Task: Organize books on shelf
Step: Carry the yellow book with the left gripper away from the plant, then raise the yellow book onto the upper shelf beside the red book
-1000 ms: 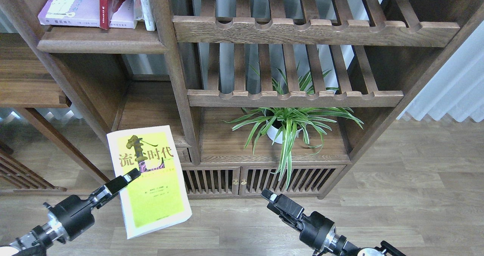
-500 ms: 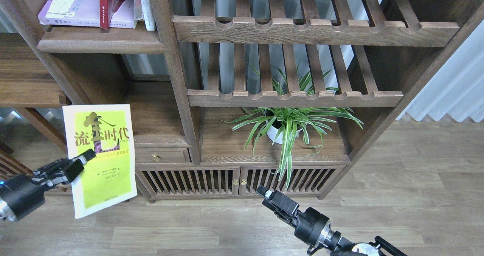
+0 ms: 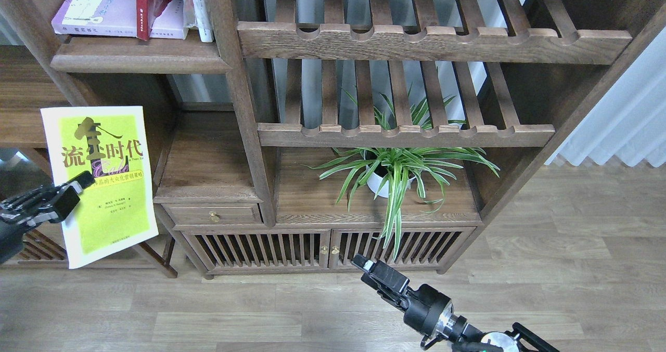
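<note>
My left gripper is shut on the yellow-green book, holding it cover-up at the far left, below and left of the shelf. On that shelf the lavender-white book lies flat, and the red book stands against it with white-spined books to its right. Low in the middle, my right gripper hangs over the floor; its fingers appear pressed together with nothing in them.
Slatted racks fill the bookcase's right side. A potted spider plant stands on the lower board. A small drawer and slatted cabinet doors are below. A side table's edge is behind the held book. Curtain at right.
My left gripper has carried the yellow-green book up and to the left, turning it more upright. The right gripper has barely shifted.
</note>
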Action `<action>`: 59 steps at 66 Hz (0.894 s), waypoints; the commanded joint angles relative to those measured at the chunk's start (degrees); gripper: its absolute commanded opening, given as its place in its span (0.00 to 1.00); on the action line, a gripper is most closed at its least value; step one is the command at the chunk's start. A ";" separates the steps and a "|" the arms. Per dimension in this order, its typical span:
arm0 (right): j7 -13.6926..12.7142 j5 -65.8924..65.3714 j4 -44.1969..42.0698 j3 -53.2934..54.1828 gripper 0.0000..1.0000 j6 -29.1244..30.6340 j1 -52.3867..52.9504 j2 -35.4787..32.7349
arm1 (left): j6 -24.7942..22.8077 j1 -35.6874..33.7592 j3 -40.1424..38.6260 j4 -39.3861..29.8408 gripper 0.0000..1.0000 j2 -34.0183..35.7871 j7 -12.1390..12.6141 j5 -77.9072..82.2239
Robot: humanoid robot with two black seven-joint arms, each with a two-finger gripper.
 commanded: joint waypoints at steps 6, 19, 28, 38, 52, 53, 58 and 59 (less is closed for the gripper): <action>0.00 0.00 -0.28 0.01 0.99 0.00 0.81 0.71 | 0.00 -0.57 -4.85 0.00 0.02 -0.42 0.09 -0.20; 0.00 0.09 -0.28 0.27 0.99 0.00 1.60 2.03 | 0.00 -1.19 -7.84 0.00 0.02 -0.06 1.40 -0.20; 0.00 0.09 -0.28 0.27 0.99 0.00 1.69 2.12 | 0.00 -4.08 -7.84 0.00 0.02 0.37 2.46 -0.20; 0.00 0.09 -0.28 0.36 0.99 0.00 1.60 2.12 | 0.00 -9.88 -7.93 0.00 0.01 1.25 2.99 -0.20; 0.00 0.09 -0.28 0.45 0.99 0.00 1.60 2.03 | 0.00 -18.94 -7.40 0.09 0.01 6.96 2.90 -1.95; 0.00 0.09 -0.28 0.45 0.99 0.00 1.60 2.12 | 0.00 -19.72 -7.23 0.09 0.01 7.40 2.99 -2.39; 0.00 0.09 -0.19 0.36 0.99 0.00 1.60 2.12 | 0.00 -22.54 -6.70 0.26 0.01 8.90 2.99 -2.92; 0.00 0.09 -0.19 0.27 0.99 0.00 1.60 2.12 | 0.00 -23.24 -6.52 0.35 0.01 9.16 2.99 -2.92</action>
